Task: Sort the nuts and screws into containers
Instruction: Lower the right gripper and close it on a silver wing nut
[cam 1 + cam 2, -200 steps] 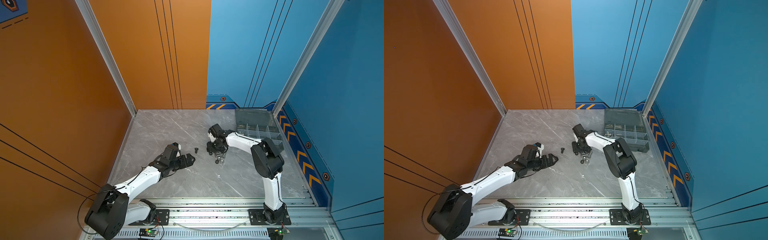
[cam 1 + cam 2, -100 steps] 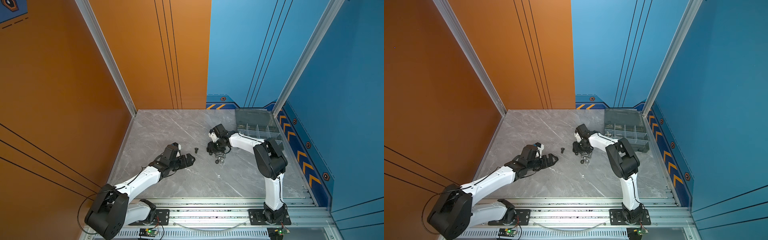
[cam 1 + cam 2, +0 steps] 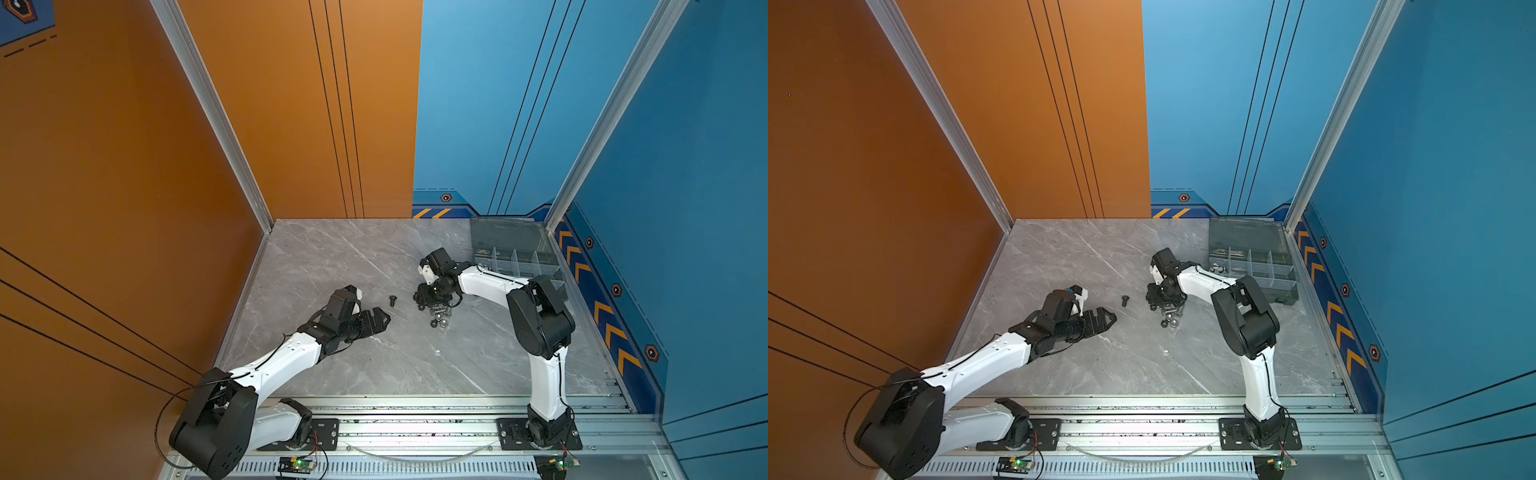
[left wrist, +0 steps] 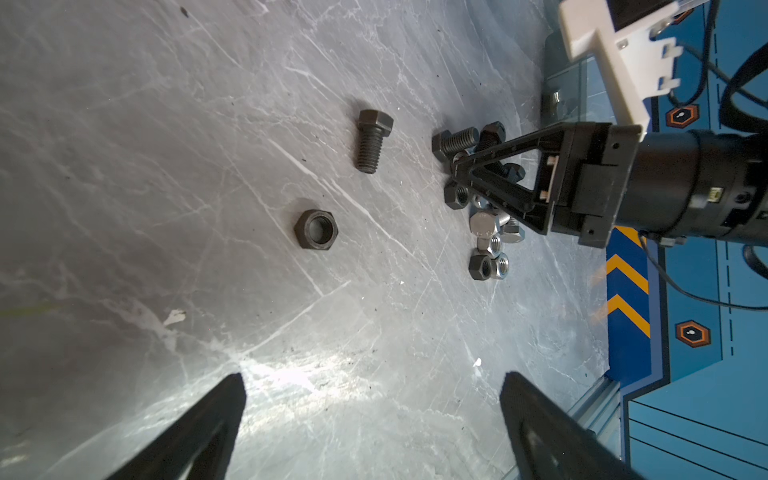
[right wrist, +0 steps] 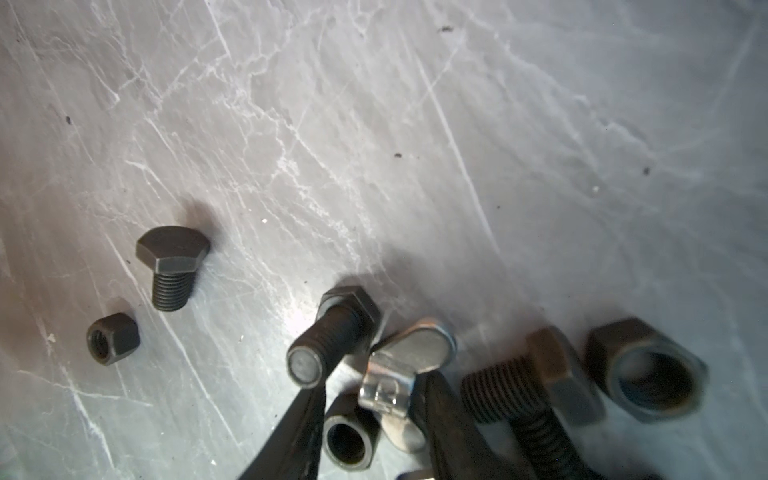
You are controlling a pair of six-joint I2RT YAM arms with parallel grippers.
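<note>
The grey marble-patterned tabletop (image 3: 353,266) fills the lower centre in both top views. The smoky-grey translucent plastic organiser box (image 3: 1281,293) sits at the table's upper right corner with its lid open on the far side. The right arm's elbow hides part of its front compartments, and the small parts inside are too small to identify. The orange hexagon badges (image 4: 681,116) on the blue wall carry a white mark that cannot be read.

The left gripper (image 4: 372,376) lies low at centre left, jaws spread wide, holding nothing. The right gripper (image 5: 374,382) points down into the mixed pile of black and silver screws and nuts (image 3: 438,316) at table centre. Its jaws stand partly apart around a silver wing nut (image 5: 405,357). One finger (image 5: 449,415) lies against the wing nut, but a firm grip cannot be confirmed. The lower frame edge cuts off both fingers.

A lone matte black hex bolt (image 3: 392,300) lies flat to the left of the pile, its long axis running up the frame with the head uppermost. A lone black hex nut (image 4: 316,229) lies near it, bore upward. In the pile, a leaning black bolt (image 5: 332,336) turns its threaded end towards the lens.
</note>
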